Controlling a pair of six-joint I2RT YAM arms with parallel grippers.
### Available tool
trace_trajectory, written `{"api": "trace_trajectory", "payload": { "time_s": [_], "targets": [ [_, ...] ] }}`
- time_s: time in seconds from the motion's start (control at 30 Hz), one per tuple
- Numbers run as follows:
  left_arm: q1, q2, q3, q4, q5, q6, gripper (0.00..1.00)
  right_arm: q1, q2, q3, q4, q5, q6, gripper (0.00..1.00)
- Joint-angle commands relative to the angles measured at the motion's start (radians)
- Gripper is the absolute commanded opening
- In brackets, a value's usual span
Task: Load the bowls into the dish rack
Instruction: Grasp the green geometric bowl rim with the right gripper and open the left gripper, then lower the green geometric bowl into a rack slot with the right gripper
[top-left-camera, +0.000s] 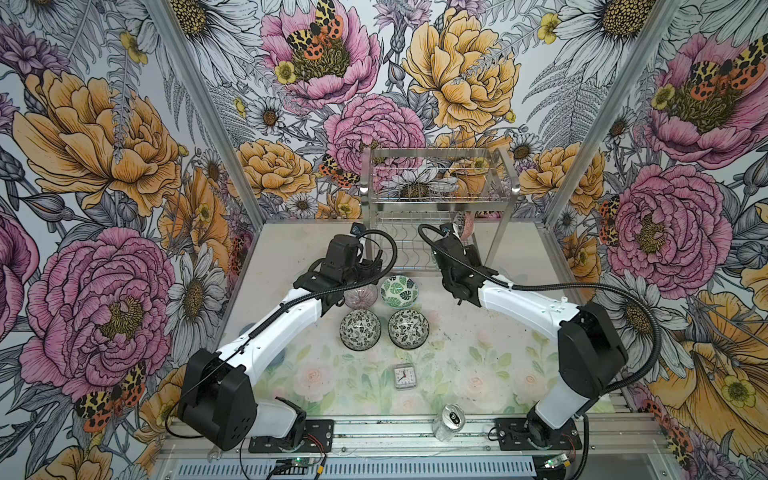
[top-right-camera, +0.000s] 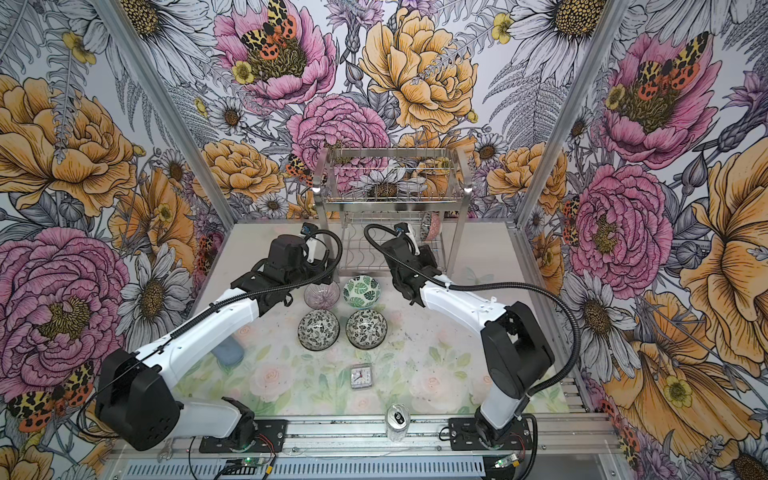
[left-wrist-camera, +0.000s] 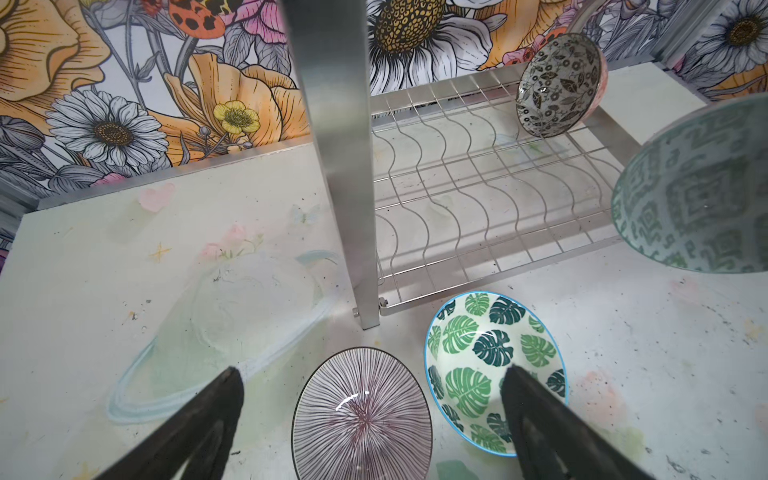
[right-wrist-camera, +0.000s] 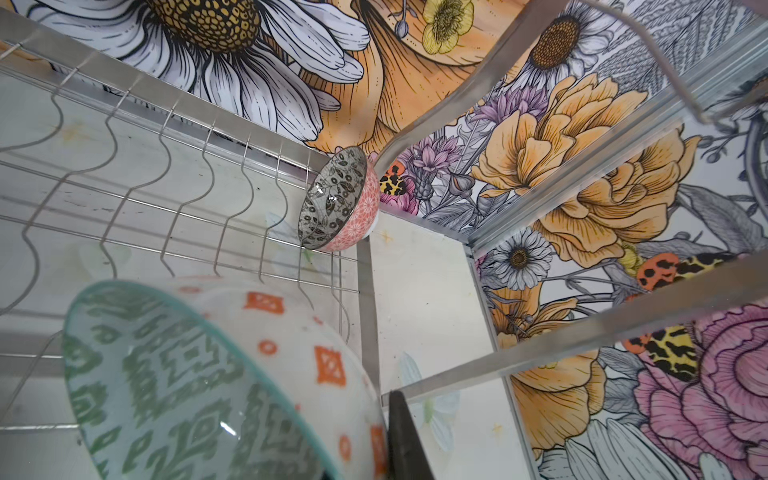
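Right gripper (right-wrist-camera: 385, 436) is clamped on the wall of the green geometric bowl (right-wrist-camera: 166, 386). You see one black finger (right-wrist-camera: 405, 449) on the outside; the other is hidden by the bowl. You're holding the bowl tilted on edge over the near right part of the wavy-wire tier (right-wrist-camera: 145, 187) of the dish rack (top-left-camera: 365, 208). Can't tell whether it touches the wires.

One bowl is loaded: the pink-backed bowl (right-wrist-camera: 338, 199), black floral inside, stands on edge in the wavy wires at the far right end of that tier.

Left gripper (left-wrist-camera: 372, 372): jaws wide apart, nothing between them. It sits just in front of the rack's front left post (left-wrist-camera: 340, 166), above the striped bowl (left-wrist-camera: 361, 415) and the leaf bowl (left-wrist-camera: 494, 374). In the left wrist view one fingertip overlaps the leaf bowl; contact can't be judged.

On the table (top-left-camera: 478, 332), all open side up:
- striped and leaf bowls side by side, just in front of the rack; the striped one is partly under your left arm in both top views
- a black-and-white floral bowl (top-left-camera: 360, 331) and a second floral bowl (top-left-camera: 408, 328) side by side, a row nearer the arm bases

Small clock (top-left-camera: 403, 376) is nearer still, and the drink can (top-left-camera: 449, 422) stands at the front edge.

A blue-grey object (top-right-camera: 227, 351) shows under the left arm; too hidden to identify.
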Motion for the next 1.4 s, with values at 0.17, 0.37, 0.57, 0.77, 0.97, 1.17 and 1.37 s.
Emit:
{"api": "trace_trajectory", "payload": {
  "time_s": [0.17, 0.37, 0.57, 0.77, 0.97, 1.17, 1.37],
  "targets": [
    [0.049, -0.053, -0.015, 0.021, 0.017, -0.012, 0.99, 0.006, 0.172, 0.077, 0.315, 0.260, -0.351, 0.00],
    [0.044, -0.116, 0.049, -0.142, -0.012, -0.056, 0.99, -0.024, 0.246, 0.076, 0.419, 0.297, -0.467, 0.00],
    [0.079, -0.176, 0.104, -0.324, -0.006, -0.025, 0.99, -0.083, 0.264, 0.074, 0.454, 0.293, -0.505, 0.00],
    [0.150, -0.163, 0.080, -0.330, 0.104, -0.012, 0.99, -0.116, 0.311, 0.099, 0.488, 0.295, -0.564, 0.00],
    [0.187, -0.139, 0.092, -0.330, 0.154, 0.002, 0.99, -0.126, 0.365, 0.131, 0.544, 0.306, -0.633, 0.00],
    [0.214, -0.162, 0.063, -0.330, 0.140, -0.002, 0.99, -0.140, 0.427, 0.177, 0.579, 0.316, -0.692, 0.00],
    [0.215, -0.160, 0.057, -0.330, 0.137, 0.002, 0.99, -0.155, 0.475, 0.213, 0.610, 0.340, -0.745, 0.00]
  ]
}}
